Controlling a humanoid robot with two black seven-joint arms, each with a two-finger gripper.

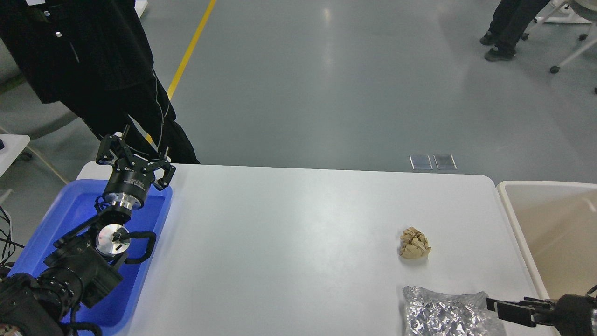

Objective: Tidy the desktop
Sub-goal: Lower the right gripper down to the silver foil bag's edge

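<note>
Surface (298, 224): white, nearly bare.
Paper ball (414, 243): near right edge.
Foil bag (447, 313): near-right corner, below right pincer (495, 308); closure cannot be told.
Left pincer (135, 161): spread, empty, above blue tray (154, 242), left edge.
Nearer arm: right.

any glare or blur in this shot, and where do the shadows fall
Head view: sharp overall; soft ceiling-light streaks on the grey floor; bright glints on the crumpled foil; the brown paper ball casts only a faint shadow on the desktop; no motion blur.
</note>
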